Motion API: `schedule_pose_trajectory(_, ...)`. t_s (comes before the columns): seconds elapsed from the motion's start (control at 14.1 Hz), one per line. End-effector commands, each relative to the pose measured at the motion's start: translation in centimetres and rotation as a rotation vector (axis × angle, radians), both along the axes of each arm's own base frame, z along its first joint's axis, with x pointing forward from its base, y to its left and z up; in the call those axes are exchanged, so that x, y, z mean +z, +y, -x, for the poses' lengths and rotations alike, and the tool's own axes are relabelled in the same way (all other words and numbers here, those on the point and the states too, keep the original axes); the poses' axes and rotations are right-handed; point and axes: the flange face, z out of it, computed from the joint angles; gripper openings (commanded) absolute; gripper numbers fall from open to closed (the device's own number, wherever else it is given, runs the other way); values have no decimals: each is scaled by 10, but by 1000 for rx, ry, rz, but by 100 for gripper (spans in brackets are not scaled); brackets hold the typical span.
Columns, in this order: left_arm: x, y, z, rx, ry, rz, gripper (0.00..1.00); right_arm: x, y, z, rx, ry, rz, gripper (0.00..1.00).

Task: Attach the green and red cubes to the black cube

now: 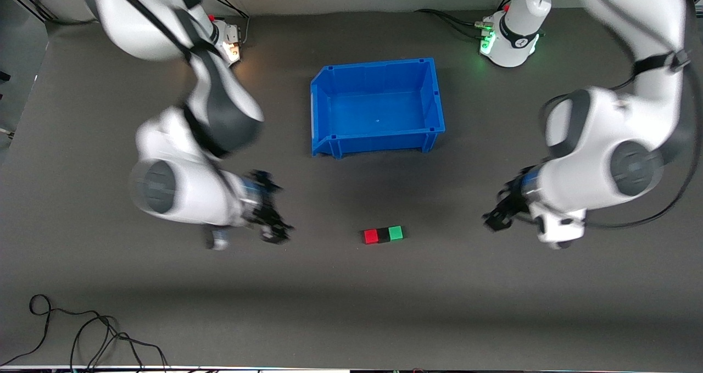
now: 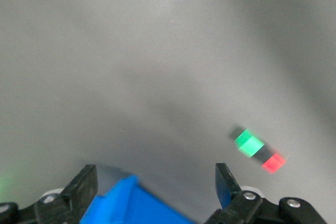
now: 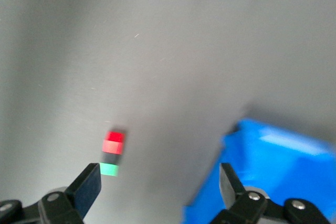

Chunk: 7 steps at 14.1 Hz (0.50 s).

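1. The dark grey desk [image 1: 351,307] carries one row of touching cubes: red cube [image 1: 371,236], black cube [image 1: 383,235], green cube [image 1: 395,233].
2. The left tool [image 1: 497,215] is open, empty, well apart from the row toward the left arm's end.
3. The right tool [image 1: 273,219] is open, empty, toward the right arm's end.
4. A blue bin [image 1: 377,142] lies farther from the front camera than the row.
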Motion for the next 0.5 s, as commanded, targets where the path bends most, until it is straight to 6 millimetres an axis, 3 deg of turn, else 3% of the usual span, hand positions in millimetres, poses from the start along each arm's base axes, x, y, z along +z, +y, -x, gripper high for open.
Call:
schedule_pose_trajectory(0.0, 32, 58, 27, -370, -2, 64, 100, 60, -76, 27, 272, 36, -52, 100)
schedule_pose_trajectory(0.21, 82, 138, 45, -429, -42, 37, 100, 113, -168, 47, 507, 2, -85, 100)
schedule_pose_trajectory(0.43, 104, 159, 70, -564, -73, -46, 100, 135, -216, 67, 852, 5, -45, 100)
